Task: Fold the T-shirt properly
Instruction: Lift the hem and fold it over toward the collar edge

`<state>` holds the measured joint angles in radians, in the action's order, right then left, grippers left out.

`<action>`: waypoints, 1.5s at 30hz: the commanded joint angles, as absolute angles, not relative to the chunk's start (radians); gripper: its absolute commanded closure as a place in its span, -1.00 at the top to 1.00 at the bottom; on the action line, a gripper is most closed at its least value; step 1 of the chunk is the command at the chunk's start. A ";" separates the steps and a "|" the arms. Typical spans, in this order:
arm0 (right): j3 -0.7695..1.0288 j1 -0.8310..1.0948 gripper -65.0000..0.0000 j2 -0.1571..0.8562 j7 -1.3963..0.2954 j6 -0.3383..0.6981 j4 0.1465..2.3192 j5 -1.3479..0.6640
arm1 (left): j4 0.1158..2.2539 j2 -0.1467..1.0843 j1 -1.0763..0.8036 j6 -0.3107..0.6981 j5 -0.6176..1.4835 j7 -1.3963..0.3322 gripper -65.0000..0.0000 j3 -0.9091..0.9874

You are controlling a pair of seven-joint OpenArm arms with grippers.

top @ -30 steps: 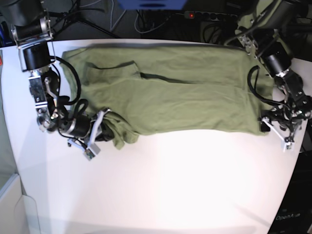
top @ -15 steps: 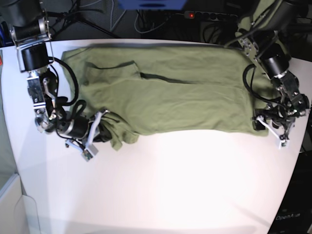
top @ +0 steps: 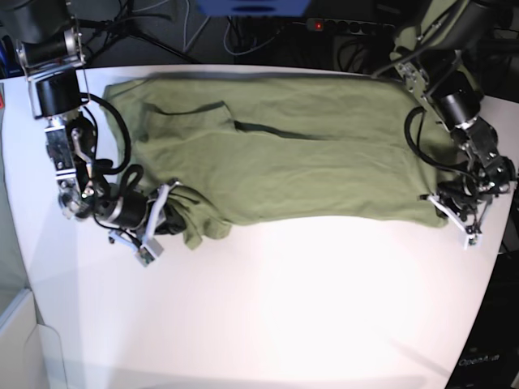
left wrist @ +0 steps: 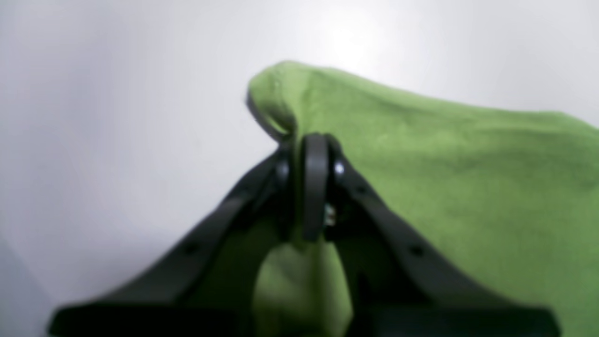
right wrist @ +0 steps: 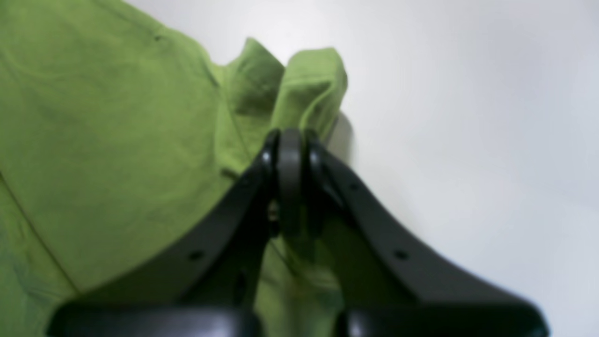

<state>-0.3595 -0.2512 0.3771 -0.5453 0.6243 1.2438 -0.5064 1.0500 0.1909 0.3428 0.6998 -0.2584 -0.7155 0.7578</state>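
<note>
The olive-green T-shirt [top: 292, 154] lies spread across the far half of the white table, partly folded lengthwise. My left gripper [top: 452, 212] is at the cloth's near right corner and is shut on the T-shirt; in the left wrist view the jaws [left wrist: 311, 154] are pressed together with the green hem [left wrist: 276, 93] bunched just past the tips. My right gripper [top: 166, 212] is at the near left corner, shut on the T-shirt; the right wrist view shows folds of cloth [right wrist: 299, 79] pinched at the tips [right wrist: 290, 150].
The white table [top: 308, 308] extends bare toward the near edge. Cables and a power strip [top: 349, 24] lie beyond the far edge. The table's right edge runs close to the left gripper.
The left gripper has slid in onto the shirt's near right corner and closed on it. The right gripper keeps its grip and has barely shifted.
</note>
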 commanded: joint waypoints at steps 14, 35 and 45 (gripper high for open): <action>-0.194 -0.084 -0.98 0.409 -0.522 0.628 1.518 -0.521 | 1.374 0.151 0.248 0.698 -0.094 -0.802 -0.92 0.750; -0.064 0.283 -0.98 0.404 -0.515 0.628 1.880 -0.521 | 1.596 0.090 0.091 0.698 -0.070 -0.792 -0.92 0.754; -0.065 0.424 -0.98 0.407 -0.404 0.628 1.911 -0.521 | 1.630 0.082 0.065 0.698 -0.070 -0.792 -0.92 0.820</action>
<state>-0.0708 0.4271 0.3939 -0.4332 0.6247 1.8904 -0.5053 1.6077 0.0647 0.0509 0.7033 -0.0776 -0.8120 0.8185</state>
